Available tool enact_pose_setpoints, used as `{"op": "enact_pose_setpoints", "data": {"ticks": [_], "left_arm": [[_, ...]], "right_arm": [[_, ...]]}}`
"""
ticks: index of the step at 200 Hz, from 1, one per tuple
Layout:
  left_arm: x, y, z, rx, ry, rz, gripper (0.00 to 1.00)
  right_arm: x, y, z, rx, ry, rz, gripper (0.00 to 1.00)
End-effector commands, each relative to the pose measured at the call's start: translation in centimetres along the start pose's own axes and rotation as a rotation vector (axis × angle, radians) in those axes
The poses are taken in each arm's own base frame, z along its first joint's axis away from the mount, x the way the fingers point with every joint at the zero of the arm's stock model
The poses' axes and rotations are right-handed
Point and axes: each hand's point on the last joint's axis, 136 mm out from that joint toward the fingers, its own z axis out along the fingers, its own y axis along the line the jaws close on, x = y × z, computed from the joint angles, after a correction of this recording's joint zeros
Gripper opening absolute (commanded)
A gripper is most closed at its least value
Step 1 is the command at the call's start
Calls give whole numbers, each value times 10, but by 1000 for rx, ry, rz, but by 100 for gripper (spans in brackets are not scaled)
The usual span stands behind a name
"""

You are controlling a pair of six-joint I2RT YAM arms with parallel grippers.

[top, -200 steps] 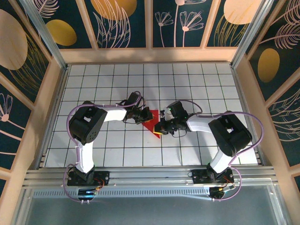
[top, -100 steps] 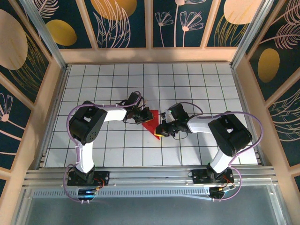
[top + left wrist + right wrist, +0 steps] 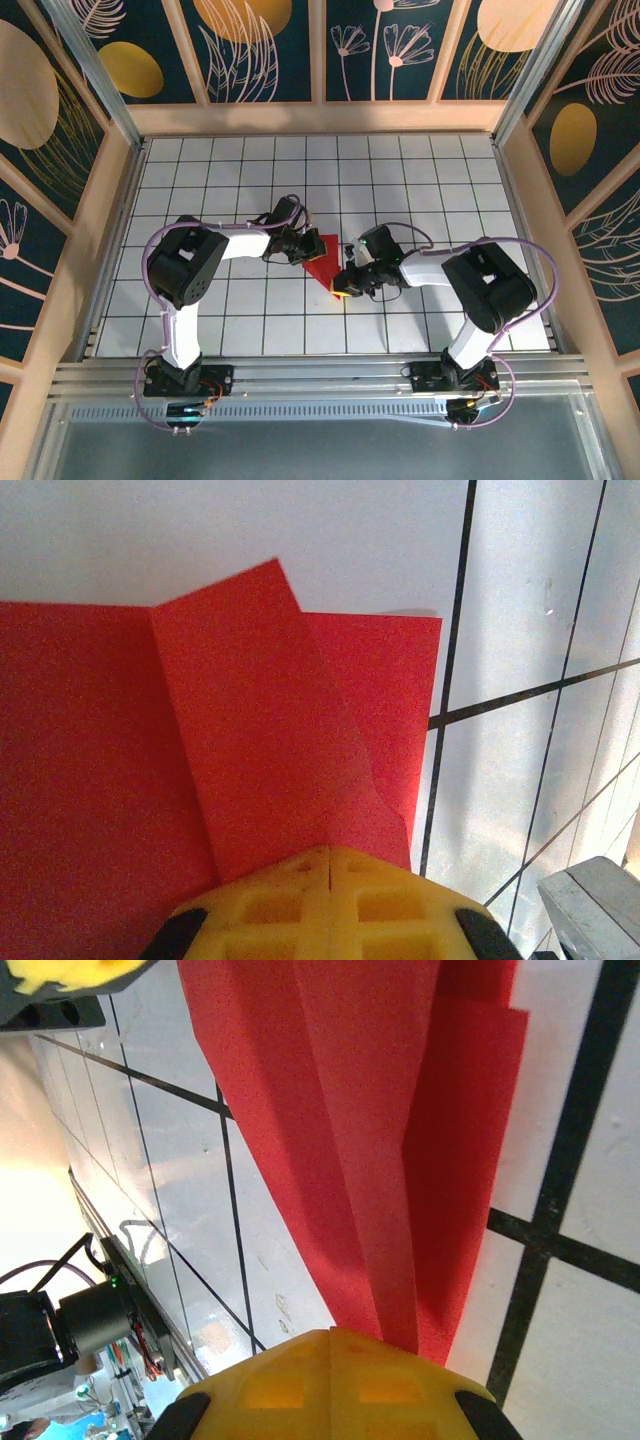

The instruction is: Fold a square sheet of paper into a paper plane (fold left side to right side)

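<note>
Top cam sits high behind the arm bases (image 3: 185,380), looking down over the whole tiled table (image 3: 400,170). Both wrist cams ride right behind their own fingers (image 3: 280,910) (image 3: 290,1380), super close to the paper (image 3: 322,260), aimed at it from opposite ends. That paper is what all three views share.

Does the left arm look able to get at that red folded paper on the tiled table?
Likely yes: the left gripper, shut, sits at one end of the thin red folded paper, nothing between them; the right gripper is at the other end.
</note>
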Motion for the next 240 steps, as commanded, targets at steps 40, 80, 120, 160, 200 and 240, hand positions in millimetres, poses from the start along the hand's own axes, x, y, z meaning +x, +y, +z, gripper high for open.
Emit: {"op": "enact_pose_setpoints", "data": {"ticks": [40, 80, 120, 160, 200, 240], "left_arm": [[26, 63, 12, -208, 61, -67, 0], [27, 63, 12, -209, 61, -67, 0], [27, 64, 12, -212, 62, -67, 0], [26, 62, 12, -209, 59, -66, 0], [25, 62, 13, -209, 62, -67, 0], [26, 62, 13, -211, 63, -67, 0]], "right_arm": [[11, -8, 7, 8, 36, 14, 0], [3, 5, 2, -26, 8, -11, 0], [-21, 28, -16, -87, -76, -61, 0], [-24, 19, -9, -61, -57, -58, 0], [-19, 12, -4, -52, -39, -48, 0], [-10, 5, 1, -46, -21, -34, 0]]}}
